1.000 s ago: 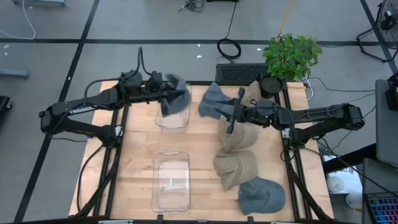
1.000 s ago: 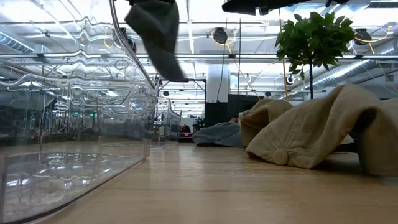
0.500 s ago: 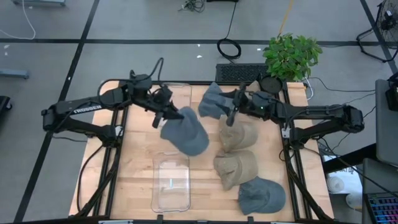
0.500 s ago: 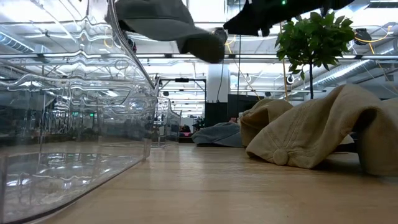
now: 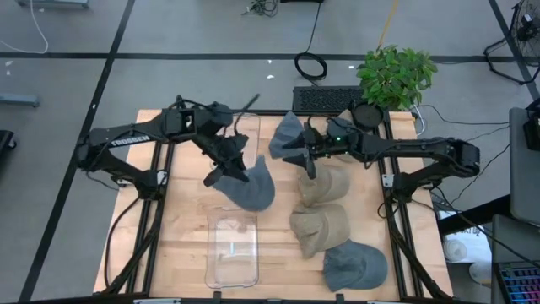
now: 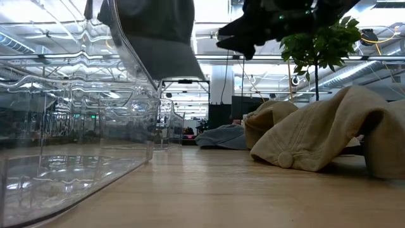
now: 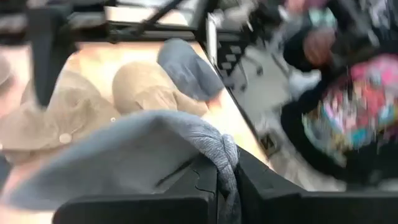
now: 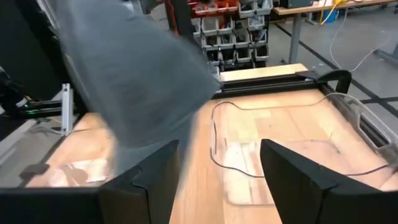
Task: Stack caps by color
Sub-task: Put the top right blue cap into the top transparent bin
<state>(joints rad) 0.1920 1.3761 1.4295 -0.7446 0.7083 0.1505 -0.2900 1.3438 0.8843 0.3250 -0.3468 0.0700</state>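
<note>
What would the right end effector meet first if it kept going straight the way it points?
Likely the blue-grey cap hanging from the left end effector. The right end effector, open, points that way, with a clear bin lower beyond; depth is unclear.

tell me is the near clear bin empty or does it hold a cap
Empty. The near clear bin shows only bare plastic; the blue-grey cap hangs above the table, pinched in the left hand.

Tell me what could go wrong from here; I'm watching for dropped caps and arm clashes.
1. The left gripper pinches only an edge of the blue-grey cap, which hangs loose above the table; it could slip out.
2. The right gripper, open above the table's middle, is close to the carried cap and could snag it.
</note>
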